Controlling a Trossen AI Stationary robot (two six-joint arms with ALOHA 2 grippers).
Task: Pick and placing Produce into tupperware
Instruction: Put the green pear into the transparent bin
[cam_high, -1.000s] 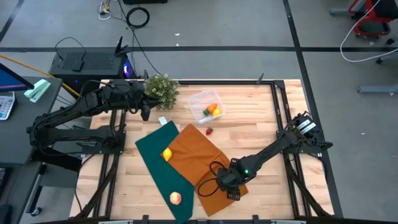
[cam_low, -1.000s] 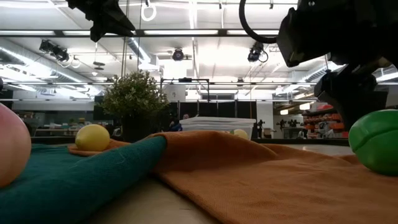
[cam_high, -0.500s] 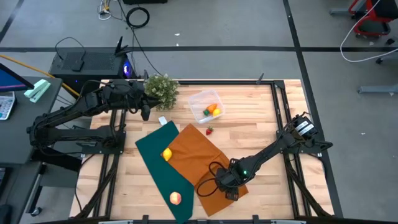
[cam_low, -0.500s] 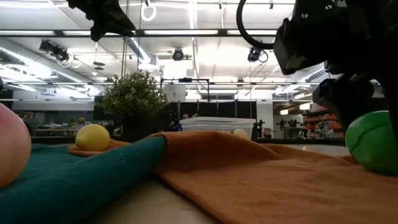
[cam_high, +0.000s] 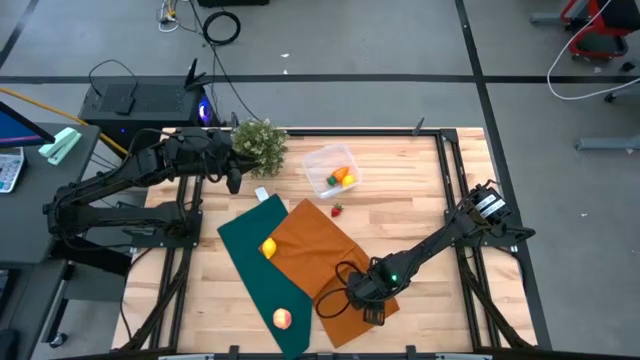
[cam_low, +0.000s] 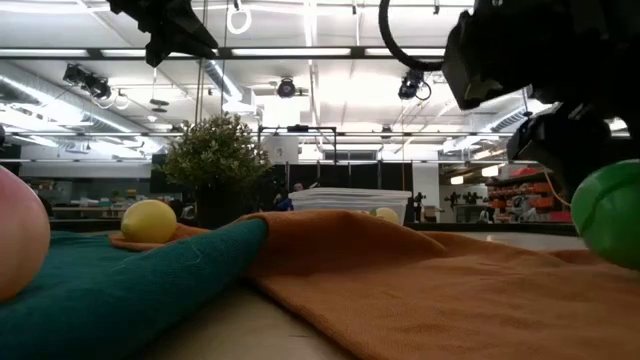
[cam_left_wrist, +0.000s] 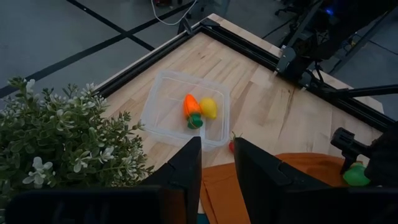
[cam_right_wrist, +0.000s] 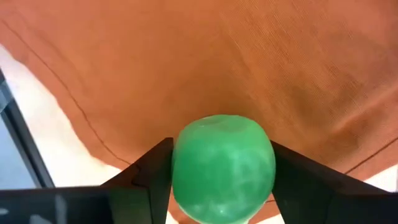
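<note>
Two arms: left raised by the plant (cam_high: 258, 142), right low over the orange cloth (cam_high: 320, 255).
Right gripper (cam_right_wrist: 221, 186): fingers pressed on both sides of green fruit (cam_right_wrist: 222, 165), near the cloth's edge.
Left gripper (cam_left_wrist: 217, 163): narrow gap, empty.
Tupperware (cam_high: 331, 171): far table side, holding two pieces.
Open room: bare wood between cloth and tupperware.

light: bright, overhead ceiling strips (cam_low: 300, 52) | glare: low view | blur: near cloth (cam_low: 120, 300)

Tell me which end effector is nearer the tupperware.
Left. The left end effector hovers beside the potted plant, just across from the tupperware; the right end effector is down on the orange cloth, around a green toy fruit.
</note>
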